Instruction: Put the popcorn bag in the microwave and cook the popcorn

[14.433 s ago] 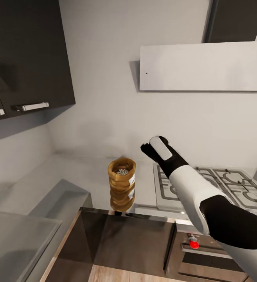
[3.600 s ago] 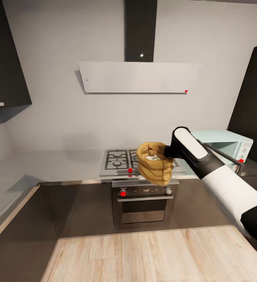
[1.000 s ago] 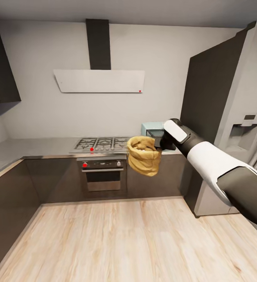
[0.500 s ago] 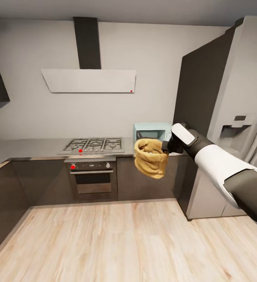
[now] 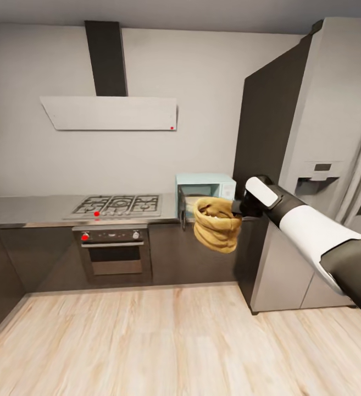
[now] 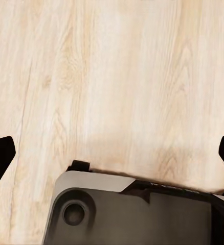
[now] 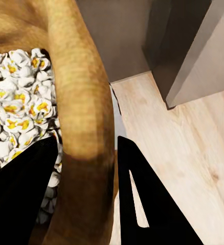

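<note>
One arm busy: the right gripper is clamped on the rolled rim of the popcorn bag, one finger inside, one outside, as the right wrist view shows. Bag hangs in the air in front of the microwave, which sits on the countertop beside the fridge. Popcorn inside looks white-yellow, heaped against the inner wall.

Handling guess: soft crumpled paper, light, no stiffness, so the rim pinch is the sensible hold; the body would just cave in. It looks tilted, mouth leaning toward the arm, so spilling is the risk if it tips further. Rolled rim is thick and gives decent purchase, but paper could slip or tear under a jerk.

Left gripper: fingertips wide apart, nothing between them, wood floor and robot base below.
</note>
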{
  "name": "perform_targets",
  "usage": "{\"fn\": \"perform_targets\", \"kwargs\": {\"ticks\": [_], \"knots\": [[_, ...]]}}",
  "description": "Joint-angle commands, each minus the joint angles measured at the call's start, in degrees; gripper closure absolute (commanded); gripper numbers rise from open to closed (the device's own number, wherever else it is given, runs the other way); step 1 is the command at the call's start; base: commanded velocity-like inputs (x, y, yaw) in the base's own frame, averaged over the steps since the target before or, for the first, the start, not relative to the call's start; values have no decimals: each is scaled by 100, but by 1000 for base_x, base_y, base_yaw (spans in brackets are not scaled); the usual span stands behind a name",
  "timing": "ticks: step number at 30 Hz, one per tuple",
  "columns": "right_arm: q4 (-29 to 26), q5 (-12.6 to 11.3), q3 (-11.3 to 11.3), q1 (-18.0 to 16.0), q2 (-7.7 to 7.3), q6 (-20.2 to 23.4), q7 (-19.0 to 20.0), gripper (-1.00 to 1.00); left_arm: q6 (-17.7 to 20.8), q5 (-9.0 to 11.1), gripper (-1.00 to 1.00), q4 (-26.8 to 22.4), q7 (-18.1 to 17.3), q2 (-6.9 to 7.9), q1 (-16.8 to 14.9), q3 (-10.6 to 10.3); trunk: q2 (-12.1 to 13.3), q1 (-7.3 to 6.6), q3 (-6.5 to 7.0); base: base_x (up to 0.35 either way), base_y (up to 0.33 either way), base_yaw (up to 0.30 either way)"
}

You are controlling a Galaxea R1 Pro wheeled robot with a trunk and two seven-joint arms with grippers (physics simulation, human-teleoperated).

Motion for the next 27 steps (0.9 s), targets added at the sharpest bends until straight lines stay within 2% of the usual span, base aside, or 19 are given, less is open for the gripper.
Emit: {"fn": "perform_targets", "kwargs": {"ticks": [1, 4, 8, 12, 15, 21, 27], "knots": [[-15, -70, 65, 3, -31, 1, 2, 100, -18, 9, -100, 3, 6, -3, -6, 12, -4, 3, -2, 108, -343, 0], [-16, -70, 104, 78, -90, -8, 131, 100, -18, 9, -100, 3, 6, -3, -4, 12, -4, 3, -2, 109, -343, 0], [-16, -56, 160, 353, -92, -173, 347, 100, -18, 17, -100, 3, 6, 4, 0, 20, -4, 3, -2, 156, -297, 0], [-28, 90, 305, 598, -37, -298, 549, 100, -18, 18, -100, 3, 6, 3, 15, 16, -4, 3, -2, 38, -52, 0], [-109, 188, 360, 905, -26, -389, 610, 100, -15, 26, -100, 3, 6, 6, -13, 37, -4, 3, -2, 241, -4, 0], [-104, 202, 375, 939, -31, -393, 612, 100, -12, 25, -100, 3, 6, 2, -19, 30, -4, 3, -2, 342, -23, 0], [-106, 203, 361, 936, -13, -400, 612, 100, -16, 18, -100, 3, 11, -11, -19, 30, -4, 3, -2, 343, -143, 0]]}}
